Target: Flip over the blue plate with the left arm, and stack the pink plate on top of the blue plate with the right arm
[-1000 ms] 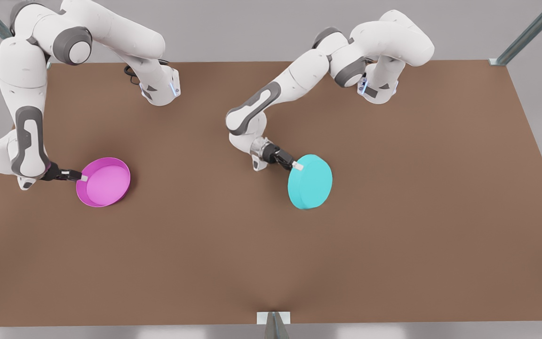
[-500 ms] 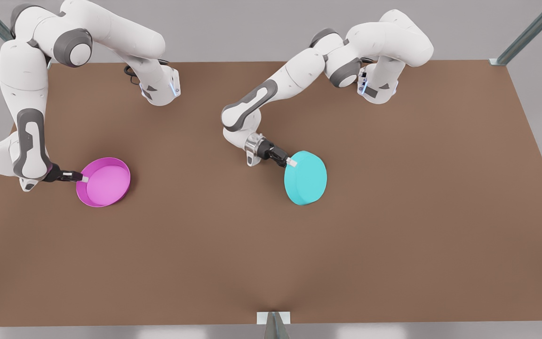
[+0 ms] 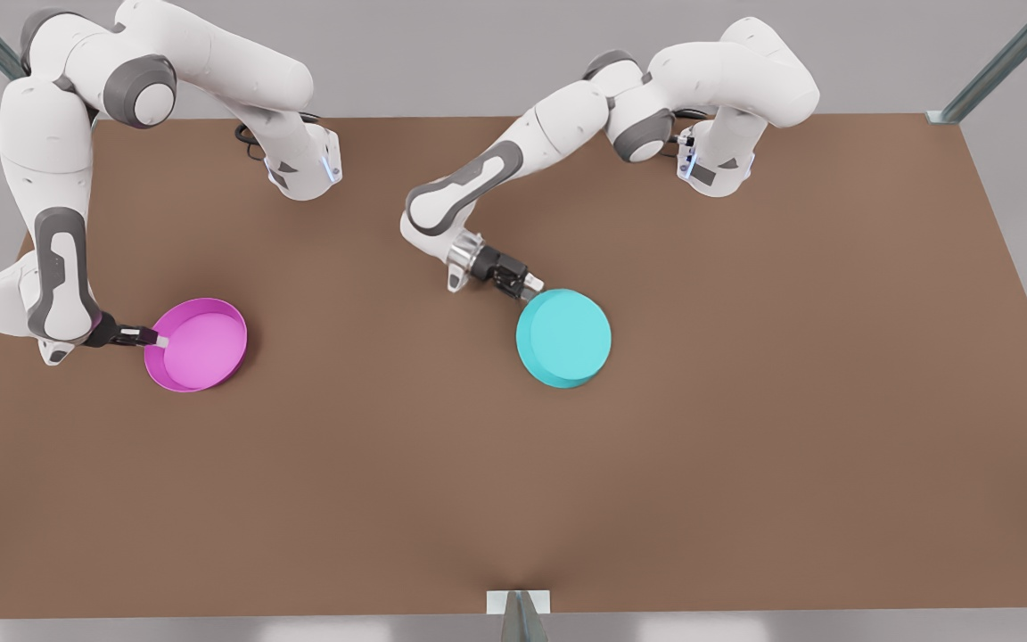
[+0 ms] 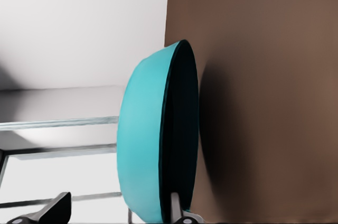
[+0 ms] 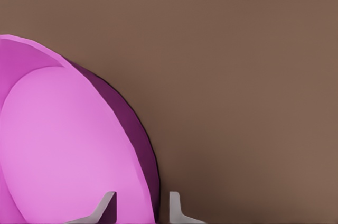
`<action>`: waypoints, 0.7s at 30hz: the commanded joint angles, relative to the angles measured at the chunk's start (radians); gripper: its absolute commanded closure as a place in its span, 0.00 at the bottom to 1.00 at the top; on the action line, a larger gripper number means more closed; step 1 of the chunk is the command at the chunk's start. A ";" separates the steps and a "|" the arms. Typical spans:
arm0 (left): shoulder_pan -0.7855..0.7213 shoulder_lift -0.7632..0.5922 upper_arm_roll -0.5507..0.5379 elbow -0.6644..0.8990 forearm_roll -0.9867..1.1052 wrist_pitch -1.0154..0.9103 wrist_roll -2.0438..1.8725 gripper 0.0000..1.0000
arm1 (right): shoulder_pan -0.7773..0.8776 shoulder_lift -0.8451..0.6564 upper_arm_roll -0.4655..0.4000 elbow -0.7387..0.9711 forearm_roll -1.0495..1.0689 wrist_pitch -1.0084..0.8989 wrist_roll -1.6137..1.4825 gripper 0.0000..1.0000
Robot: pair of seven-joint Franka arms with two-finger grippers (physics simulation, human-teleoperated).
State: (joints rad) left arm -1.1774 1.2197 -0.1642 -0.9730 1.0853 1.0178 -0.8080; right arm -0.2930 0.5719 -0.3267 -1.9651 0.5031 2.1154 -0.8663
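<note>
Blue plate (image 3: 564,338): near the middle of the brown surface (image 3: 745,401), bottom side up in the front view; in the left wrist view (image 4: 145,139) its hollow faces the surface; whether it rests there or is just above, cannot tell.
Left claw (image 3: 531,287): at the plate's far-left rim; one finger (image 4: 174,205) inside the rim, one outside, wide open, the blue plate let go.
Pink plate (image 3: 197,345): at the front view's left, well apart from the blue one; open side up, lighter pink inside; rim (image 5: 140,145) dark on its outer wall.
Right claw (image 3: 157,339): at the plate's left rim; fingers (image 5: 105,205) on either side of the wall, grasping the pink plate.
</note>
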 commanded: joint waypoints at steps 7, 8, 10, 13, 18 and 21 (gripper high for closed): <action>-0.021 0.000 -0.012 0.036 -0.199 0.004 -0.051 0.00 | 0.002 -0.001 0.000 0.005 -0.002 -0.002 -0.014 0.55; -0.024 0.000 -0.014 0.062 -0.217 0.004 -0.054 0.00 | 0.003 -0.003 0.000 0.005 -0.002 -0.003 -0.016 0.59; -0.024 -0.019 -0.011 0.068 -0.252 -0.001 -0.053 0.00 | 0.005 -0.003 0.000 0.005 -0.003 -0.002 -0.014 0.63; 0.039 -0.196 -0.005 0.119 -0.412 -0.005 -0.050 0.00 | 0.006 -0.001 0.000 0.005 -0.003 0.000 -0.013 0.62; 1.055 -0.552 0.018 0.111 -1.119 0.269 0.407 0.00 | 0.006 0.000 0.011 0.012 -0.009 0.012 -0.016 0.60; 1.079 -0.592 0.213 0.103 -1.107 0.251 0.791 0.00 | 0.006 0.005 0.012 0.012 -0.009 0.015 -0.016 0.60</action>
State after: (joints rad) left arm -0.0962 0.5962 0.0502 -0.8745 0.0870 1.2333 0.0005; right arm -0.2877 0.5781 -0.3145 -1.9528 0.4939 2.1307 -0.8820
